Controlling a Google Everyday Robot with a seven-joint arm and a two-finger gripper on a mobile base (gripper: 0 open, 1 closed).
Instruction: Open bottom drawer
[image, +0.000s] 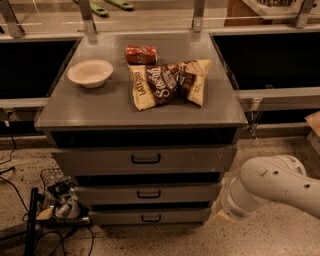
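The grey cabinet (100, 107) has three stacked drawers, all shut. The bottom drawer (115, 217) is the slimmest front, near the floor, with a small black bar handle (150, 218). Above it are the middle drawer (190, 193) and the tall top drawer (90, 161). My white arm (272, 185) comes in from the lower right. Its end (222, 210) sits by the right edge of the bottom drawer. The gripper itself shows in the camera view.
On the cabinet top lie a white bowl (90, 73), one snack bag (165, 82) and a red can (141, 54). A wire basket with cables (57, 200) lies on the floor at the left. Dark bins flank the cabinet.
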